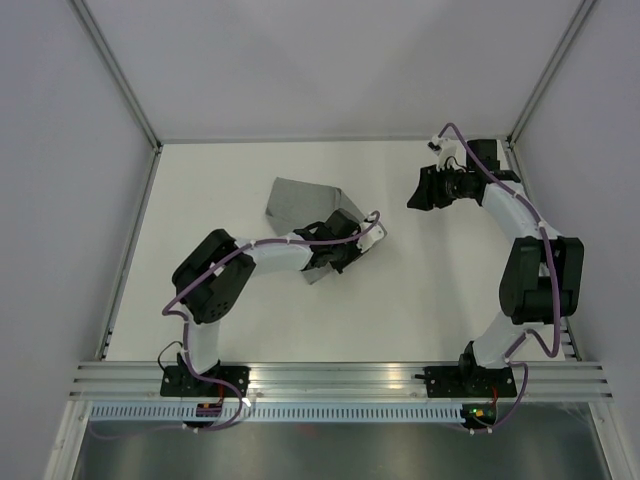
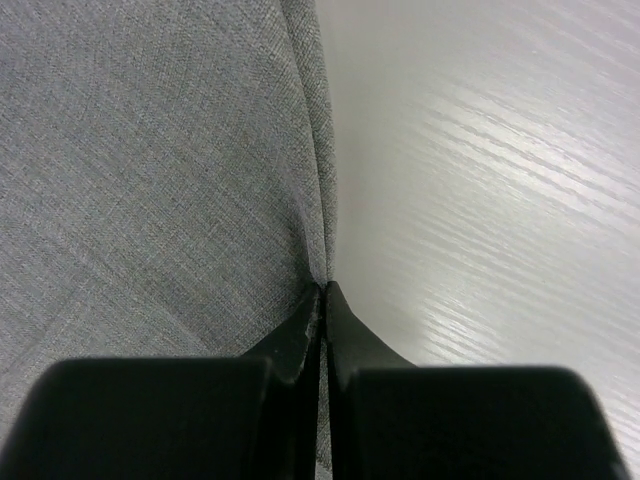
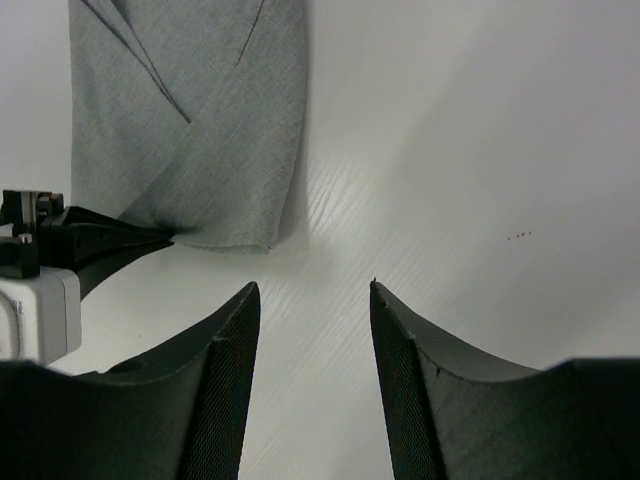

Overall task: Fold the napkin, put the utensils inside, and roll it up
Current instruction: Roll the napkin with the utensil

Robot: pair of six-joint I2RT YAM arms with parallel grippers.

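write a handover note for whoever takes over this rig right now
Left gripper: jaws shut on an edge of the plain grey square fabric napkin.
Right gripper: jaws open, holding nothing, above the white table to the right of the cloth.
Napkin: mid-table, partly folded, with layers overlapping.
Utensils: none in view in any camera.
Done: fold started.
Left: finish the fold, place utensils inside, roll it up.
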